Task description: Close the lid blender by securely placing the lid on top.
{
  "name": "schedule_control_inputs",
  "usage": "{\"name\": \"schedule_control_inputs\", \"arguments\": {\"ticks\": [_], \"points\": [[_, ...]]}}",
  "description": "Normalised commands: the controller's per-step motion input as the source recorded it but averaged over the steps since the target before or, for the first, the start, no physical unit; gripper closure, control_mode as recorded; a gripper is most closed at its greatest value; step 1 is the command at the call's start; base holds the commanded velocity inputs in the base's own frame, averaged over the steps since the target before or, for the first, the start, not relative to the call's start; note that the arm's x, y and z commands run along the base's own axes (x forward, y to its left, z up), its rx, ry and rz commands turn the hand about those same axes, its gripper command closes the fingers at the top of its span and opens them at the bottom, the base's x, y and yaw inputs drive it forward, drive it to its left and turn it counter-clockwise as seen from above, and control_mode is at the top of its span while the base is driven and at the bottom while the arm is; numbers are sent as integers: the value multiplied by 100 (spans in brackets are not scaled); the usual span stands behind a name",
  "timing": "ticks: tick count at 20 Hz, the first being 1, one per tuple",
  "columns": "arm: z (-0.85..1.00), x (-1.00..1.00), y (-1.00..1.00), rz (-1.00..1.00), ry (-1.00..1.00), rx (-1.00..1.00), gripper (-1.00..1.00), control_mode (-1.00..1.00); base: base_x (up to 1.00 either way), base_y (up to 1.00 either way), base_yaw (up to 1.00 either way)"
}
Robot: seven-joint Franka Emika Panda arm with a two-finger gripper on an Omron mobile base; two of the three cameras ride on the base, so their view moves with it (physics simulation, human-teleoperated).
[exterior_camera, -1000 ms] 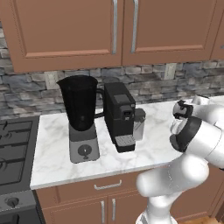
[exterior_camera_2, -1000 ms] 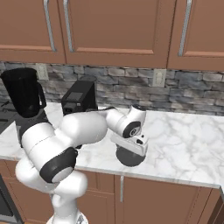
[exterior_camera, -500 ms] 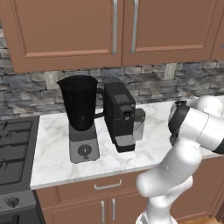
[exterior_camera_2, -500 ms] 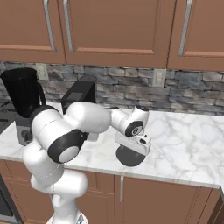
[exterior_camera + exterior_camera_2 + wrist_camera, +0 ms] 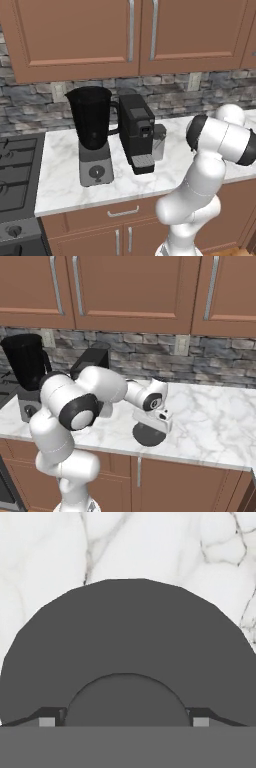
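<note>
Left base view: we see the blender (image 5: 94, 135) open-mouthed on the counter (image 5: 60, 185), just beside the coffee machine (image 5: 137, 132).
Right base view: our gripper (image 5: 150, 428) sits low over the lid (image 5: 148, 434), which lies flat on the counter, well apart from the blender.
Hand view: our fingertips (image 5: 47, 718) stand spread either side of the lid's raised centre knob (image 5: 127, 699); whether they touch it, we cannot tell.

The blender (image 5: 95, 137) stands on the table (image 5: 60, 182), toward its left end, with the coffee machine (image 5: 136, 132) just beside it on the right. A stove (image 5: 15, 165) lies left of the table. The lid (image 5: 149, 434) lies flat on the table near its front edge, well right of both machines, with the gripper (image 5: 152, 428) directly above it. Cabinets (image 5: 100, 35) hang above.
</note>
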Motion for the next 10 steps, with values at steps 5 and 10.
{"name": "schedule_control_inputs", "arguments": {"ticks": [5,10], "points": [[-65,3,52,0,1,-10,100,-100,0,0,0],[-4,-8,5,1,-2,0,100,-100,0,0,0]]}}
